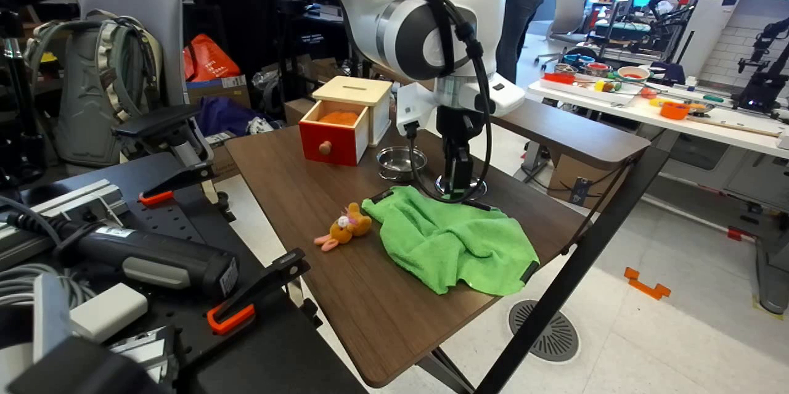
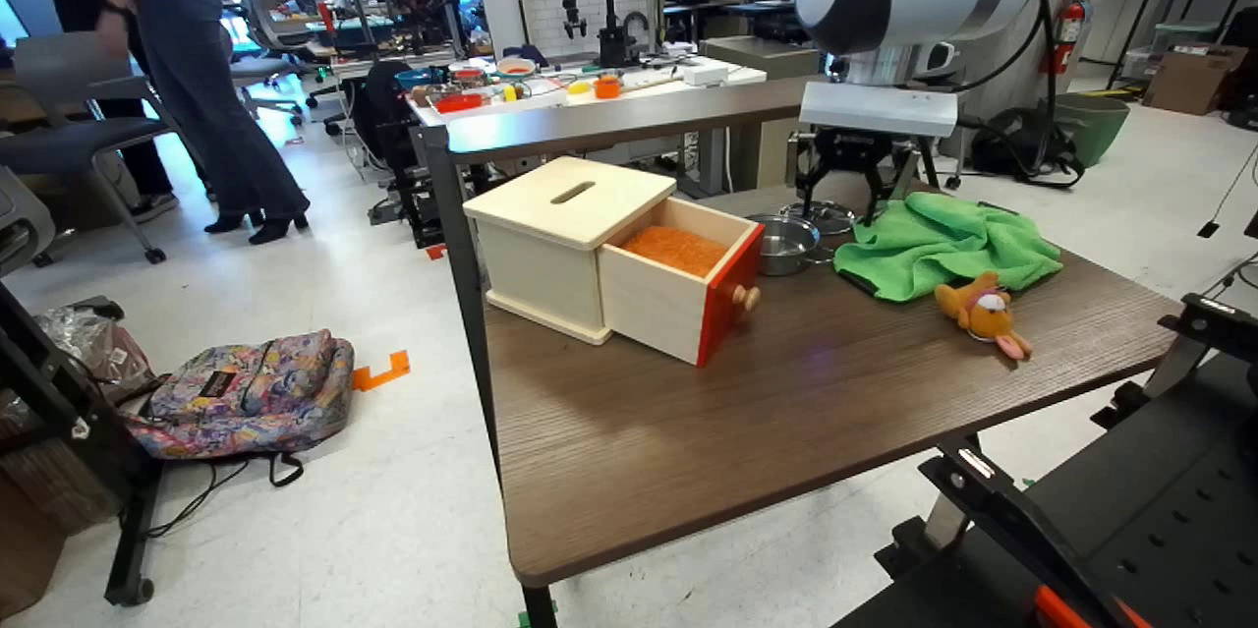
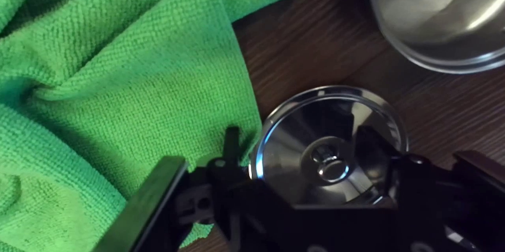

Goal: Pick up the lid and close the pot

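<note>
Cloth (image 3: 158, 98) just beside lid (image 3: 311, 135) | drawer box (image 2: 649, 299) near pot (image 2: 789, 259) | toy (image 1: 345, 230) near cloth | jaws spread over lid

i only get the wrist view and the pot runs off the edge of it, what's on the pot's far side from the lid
Observer: A wooden box, seen in both exterior views, with the pot between it and the lid.
Operator: ok, does anything stick out of that box
Observer: Yes, its red-fronted drawer is pulled open.
Operator: and apart from the lid, is anything lying by the cloth
Observer: An orange stuffed toy lies on the table beside the green cloth.
</note>
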Tool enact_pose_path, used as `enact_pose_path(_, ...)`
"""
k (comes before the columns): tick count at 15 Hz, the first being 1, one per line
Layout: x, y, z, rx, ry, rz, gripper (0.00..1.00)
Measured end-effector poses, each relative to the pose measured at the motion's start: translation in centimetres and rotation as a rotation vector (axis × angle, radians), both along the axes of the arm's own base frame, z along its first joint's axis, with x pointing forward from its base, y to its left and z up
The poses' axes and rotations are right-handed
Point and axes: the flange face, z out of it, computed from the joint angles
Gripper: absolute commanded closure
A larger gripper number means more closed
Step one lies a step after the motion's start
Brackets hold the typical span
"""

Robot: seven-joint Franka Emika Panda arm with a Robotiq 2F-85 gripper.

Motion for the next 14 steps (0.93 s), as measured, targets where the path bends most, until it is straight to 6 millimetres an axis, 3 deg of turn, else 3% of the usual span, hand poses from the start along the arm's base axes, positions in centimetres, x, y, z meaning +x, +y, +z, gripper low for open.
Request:
enact_pose_path(4,0.1,0.0,-0.1,-0.001,-0.001,0.0,0.85)
enact_pose_path(5,0.2,0.0,0.0,-0.001,-0.004,0.0,0.82)
enact_pose_path(6,0.3,0.0,0.1,-0.001,-0.006,0.0,0.49)
enact_pose_path(8,0.5,0.0,0.4,-0.002,-0.011,0.001,0.53)
enact_pose_path(14,1.2,-0.3,1.3,-0.005,-0.026,0.001,0.1)
